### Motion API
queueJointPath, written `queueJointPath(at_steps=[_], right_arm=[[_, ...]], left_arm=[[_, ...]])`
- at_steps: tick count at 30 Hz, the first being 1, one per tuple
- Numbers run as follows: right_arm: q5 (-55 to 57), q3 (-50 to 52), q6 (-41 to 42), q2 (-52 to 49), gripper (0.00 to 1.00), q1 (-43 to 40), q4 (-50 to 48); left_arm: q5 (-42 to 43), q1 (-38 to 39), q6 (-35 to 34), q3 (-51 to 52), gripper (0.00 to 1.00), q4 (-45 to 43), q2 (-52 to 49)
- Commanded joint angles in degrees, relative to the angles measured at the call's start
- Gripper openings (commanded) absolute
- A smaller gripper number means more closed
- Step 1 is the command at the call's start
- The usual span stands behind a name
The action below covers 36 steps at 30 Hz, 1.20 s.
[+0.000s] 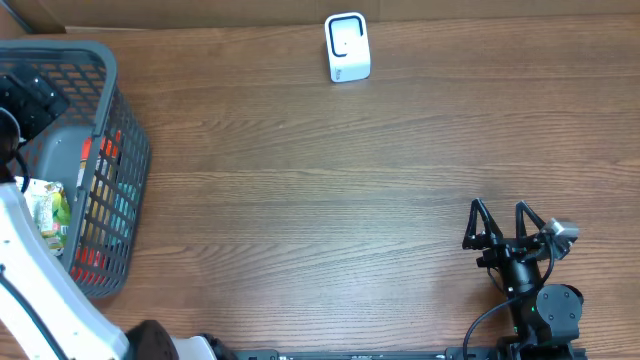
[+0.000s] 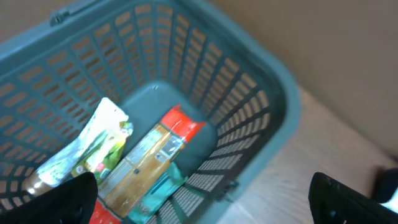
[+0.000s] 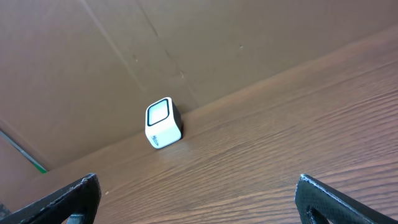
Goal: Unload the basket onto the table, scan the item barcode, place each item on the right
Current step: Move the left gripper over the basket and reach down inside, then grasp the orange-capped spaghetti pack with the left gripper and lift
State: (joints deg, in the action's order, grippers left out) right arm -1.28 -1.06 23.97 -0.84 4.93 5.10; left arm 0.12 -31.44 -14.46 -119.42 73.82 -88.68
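Packaged items lie in the grey basket (image 2: 261,81): a white-and-green pouch (image 2: 93,146), a brown box with a red end (image 2: 149,158) and a teal packet (image 2: 163,191). My left gripper (image 2: 202,208) hangs open above the basket, nothing between its fingers. The white barcode scanner (image 1: 347,47) stands at the table's far edge, also seen as the scanner (image 3: 163,122) in the right wrist view. My right gripper (image 1: 505,225) rests open at the front right, far from the scanner, its fingers (image 3: 62,202) empty. No barcode shows on any item.
The basket (image 1: 120,140) fills the table's left side, with my white left arm (image 1: 40,290) reaching over it. A brown cardboard wall (image 3: 186,43) runs behind the scanner. Wooden tabletop (image 1: 320,200) lies between basket, scanner and right arm.
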Motion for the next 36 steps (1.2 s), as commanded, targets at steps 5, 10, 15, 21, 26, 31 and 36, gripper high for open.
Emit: queueJointPath(at_steps=[5, 10, 15, 21, 26, 31, 36], right_arm=[[-0.3, 0.6, 0.0, 0.6, 1.00, 0.3, -0.4], [-0.3, 0.6, 0.0, 0.6, 1.00, 0.3, -0.4], [-0.3, 0.6, 0.0, 0.6, 1.00, 0.3, -0.4], [-0.3, 0.6, 0.0, 0.6, 1.00, 0.3, -0.4], [-0.3, 0.6, 0.0, 0.6, 1.00, 0.3, -0.4], [-0.3, 0.6, 0.0, 0.6, 1.00, 0.3, -0.4], [-0.3, 0.6, 0.0, 0.6, 1.00, 0.3, -0.4]], left_arm=[[1.0, -5.0, 7.3, -0.7, 0.99, 0.8, -5.8], [2.9, -7.3, 11.1, -0.7, 0.91, 3.2, -10.5], [1.4, -8.4, 11.2, -0.1, 1.00, 4.6, -15.0], [0.9, -8.5, 14.7, 4.3, 0.98, 2.8, -18.0], [1.6, -8.5, 18.6, 10.8, 0.99, -0.1, -18.1], [3.1, -8.5, 21.0, 16.9, 1.00, -4.1, -18.2], [2.4, -8.5, 23.0, 22.8, 1.00, -10.7, -18.7]])
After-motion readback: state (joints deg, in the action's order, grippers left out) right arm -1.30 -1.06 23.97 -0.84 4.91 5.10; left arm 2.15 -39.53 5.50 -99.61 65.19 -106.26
